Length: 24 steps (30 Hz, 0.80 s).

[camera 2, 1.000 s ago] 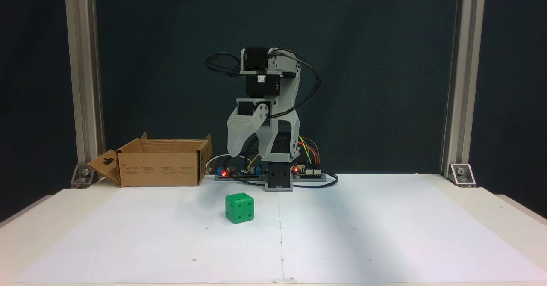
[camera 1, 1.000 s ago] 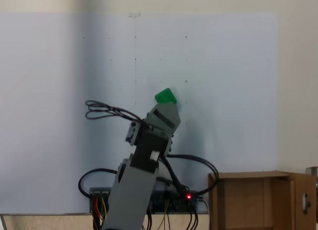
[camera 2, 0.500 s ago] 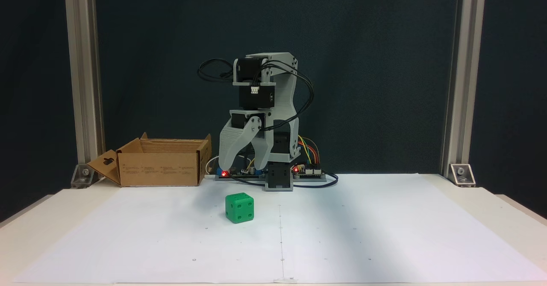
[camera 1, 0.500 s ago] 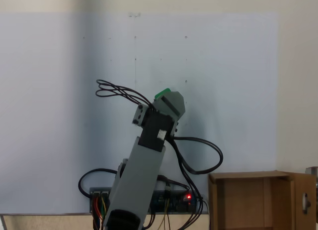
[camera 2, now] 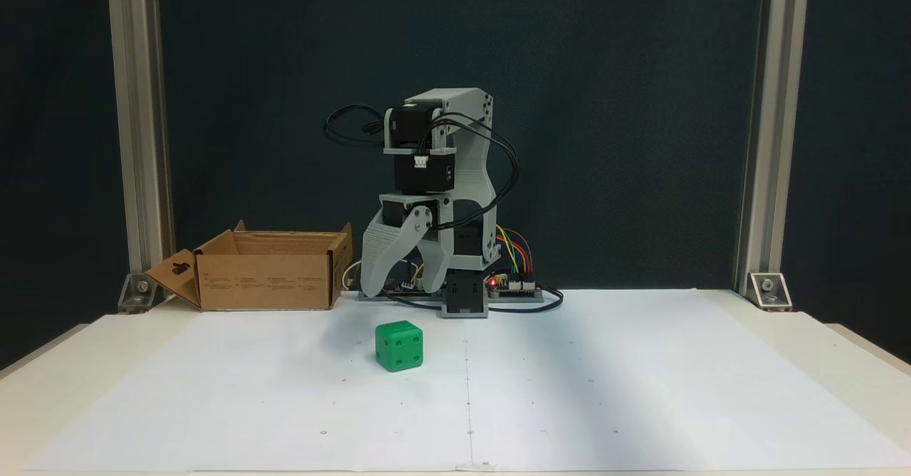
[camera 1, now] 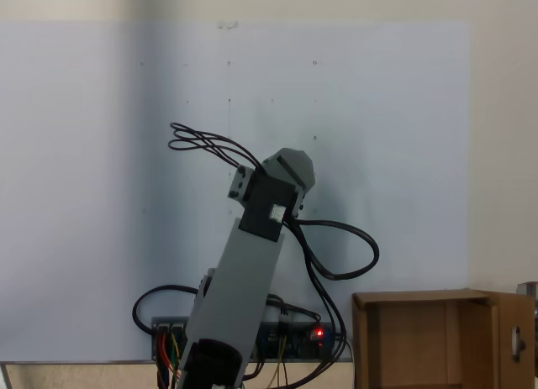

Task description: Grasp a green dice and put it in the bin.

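Note:
The green dice [camera 2: 398, 346] sits on the white paper a little left of the middle line, dark pips on its faces. My gripper [camera 2: 398, 289] hangs just above and slightly behind it, pointing down, open, with nothing between its grey fingers. From above, the arm [camera 1: 252, 263] reaches up the picture and its grey head [camera 1: 290, 166] covers the dice. The bin [camera 2: 267, 277], a brown cardboard box with its flaps up, stands at the back left in a fixed view and shows at the lower right corner [camera 1: 420, 339] in the view from above.
Circuit boards [camera 2: 512, 285] with a red light and coloured wires lie beside the arm's base [camera 2: 464, 298]. Black cables [camera 1: 336, 246] loop off the arm. Aluminium posts [camera 2: 139, 141] stand at the back corners. White paper [camera 2: 640, 376] covers the table.
The arm has leaned forward and lowered the gripper toward the dice, and its jaws have stayed as open as before. From above, the dice went from visible to covered. The dice itself has not moved.

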Tool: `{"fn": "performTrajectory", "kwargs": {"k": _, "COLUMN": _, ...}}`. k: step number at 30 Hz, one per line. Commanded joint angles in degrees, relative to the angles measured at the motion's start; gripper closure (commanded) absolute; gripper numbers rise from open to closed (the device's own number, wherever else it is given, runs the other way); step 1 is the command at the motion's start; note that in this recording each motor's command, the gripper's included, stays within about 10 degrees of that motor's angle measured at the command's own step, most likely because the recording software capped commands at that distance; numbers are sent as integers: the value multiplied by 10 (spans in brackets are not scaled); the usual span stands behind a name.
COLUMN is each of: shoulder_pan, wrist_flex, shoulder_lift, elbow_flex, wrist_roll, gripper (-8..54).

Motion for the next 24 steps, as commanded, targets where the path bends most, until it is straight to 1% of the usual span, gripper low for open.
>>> {"fn": "performTrajectory", "kwargs": {"k": 1, "shoulder_pan": 0, "wrist_flex": -11, "shoulder_lift": 2, "elbow_flex": -46, "wrist_roll": 47, "gripper": 43}}
{"fn": "performTrajectory", "kwargs": {"k": 8, "shoulder_pan": -5, "wrist_flex": -9, "shoulder_lift": 2, "elbow_flex": -84, "wrist_roll": 48, "gripper": 43}}
{"fn": "performTrajectory", "kwargs": {"k": 11, "shoulder_pan": -10, "wrist_flex": -6, "shoulder_lift": 2, "elbow_flex": -99, "wrist_roll": 51, "gripper": 59}}
{"fn": "performTrajectory", "kwargs": {"k": 24, "shoulder_pan": -11, "wrist_flex": -8, "shoulder_lift": -17, "elbow_flex": -102, "wrist_roll": 51, "gripper": 55}}
